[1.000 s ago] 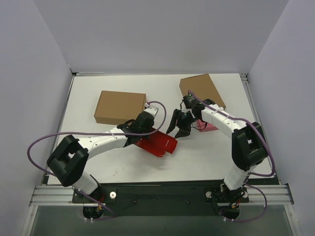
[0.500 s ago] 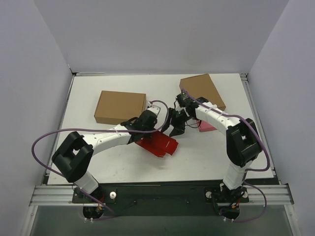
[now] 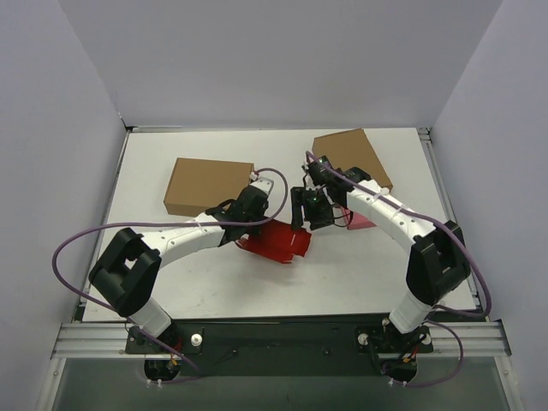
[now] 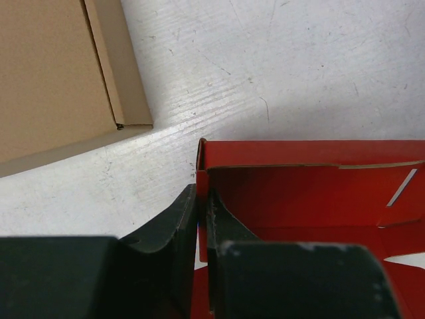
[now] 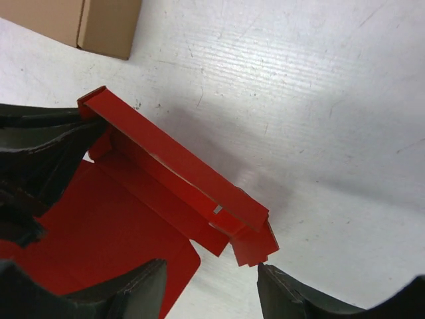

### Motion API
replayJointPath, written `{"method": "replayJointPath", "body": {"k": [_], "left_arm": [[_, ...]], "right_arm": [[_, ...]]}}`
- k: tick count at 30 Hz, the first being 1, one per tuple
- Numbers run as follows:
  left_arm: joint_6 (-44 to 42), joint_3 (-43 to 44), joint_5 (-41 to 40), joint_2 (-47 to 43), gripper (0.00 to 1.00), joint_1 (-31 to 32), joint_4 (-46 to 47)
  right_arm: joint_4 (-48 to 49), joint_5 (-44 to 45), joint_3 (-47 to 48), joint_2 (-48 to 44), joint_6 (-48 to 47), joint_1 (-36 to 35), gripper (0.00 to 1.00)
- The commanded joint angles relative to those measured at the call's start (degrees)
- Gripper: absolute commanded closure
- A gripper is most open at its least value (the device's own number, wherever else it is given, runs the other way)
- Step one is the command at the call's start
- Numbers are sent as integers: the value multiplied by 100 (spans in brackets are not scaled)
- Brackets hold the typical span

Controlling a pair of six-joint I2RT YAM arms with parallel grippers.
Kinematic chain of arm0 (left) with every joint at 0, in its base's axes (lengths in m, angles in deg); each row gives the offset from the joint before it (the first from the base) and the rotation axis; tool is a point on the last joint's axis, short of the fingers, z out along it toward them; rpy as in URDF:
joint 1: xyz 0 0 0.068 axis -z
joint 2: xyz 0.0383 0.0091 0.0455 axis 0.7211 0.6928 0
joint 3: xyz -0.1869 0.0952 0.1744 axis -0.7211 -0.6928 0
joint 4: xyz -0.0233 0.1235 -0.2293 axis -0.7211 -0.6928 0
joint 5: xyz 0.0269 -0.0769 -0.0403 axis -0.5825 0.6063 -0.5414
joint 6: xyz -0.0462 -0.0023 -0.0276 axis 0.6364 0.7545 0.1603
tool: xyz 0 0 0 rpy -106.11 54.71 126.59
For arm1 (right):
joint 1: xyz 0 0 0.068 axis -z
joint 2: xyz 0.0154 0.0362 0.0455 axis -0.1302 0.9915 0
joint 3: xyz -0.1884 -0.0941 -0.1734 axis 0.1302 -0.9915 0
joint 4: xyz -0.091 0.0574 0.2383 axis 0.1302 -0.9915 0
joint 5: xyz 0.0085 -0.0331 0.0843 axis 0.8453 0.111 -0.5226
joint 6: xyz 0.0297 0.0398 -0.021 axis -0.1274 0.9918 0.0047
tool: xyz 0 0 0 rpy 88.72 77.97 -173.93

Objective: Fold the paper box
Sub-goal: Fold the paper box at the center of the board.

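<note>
The paper box (image 3: 276, 241) lies half-formed in the middle of the counter (image 3: 360, 265), in front of the gap between the two brown boxes (image 3: 210, 186), its floor flat and at least one long wall (image 5: 179, 169) raised. The left end effector (image 4: 202, 206) is pinched narrow on the upright end wall at the box's corner, the thin card clamped between its fingers. The right end effector (image 3: 306, 218) hangs just over the opposite end with its jaws apart and nothing in them; a loose tab (image 5: 254, 240) at the end of the long wall sits just ahead of its fingertips.

The step in hand looks like tucking that tab and closing the corner. Done well, the left grip acts purely as an anchor, so the box neither slides nor twists. The right should meet the tab close to its crease and bend it inward along the scored line, since card this thin will likely buckle if pushed mid-panel.
</note>
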Motion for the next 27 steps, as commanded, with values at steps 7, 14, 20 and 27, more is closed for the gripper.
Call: {"method": "replayJointPath", "body": {"k": [7, 14, 20, 27], "left_arm": [[-19, 218, 189, -185, 96, -38, 14], [7, 209, 216, -203, 96, -29, 5], [16, 218, 207, -203, 96, -38, -12], [7, 244, 225, -185, 96, -29, -12]], "right_arm": [[-453, 1154, 550, -26, -1787, -486, 44], [-462, 1224, 682, 247, -2138, -565, 45], [-480, 1197, 674, 431, -2200, -679, 49], [-506, 1338, 831, 678, -2112, -715, 60]]}}
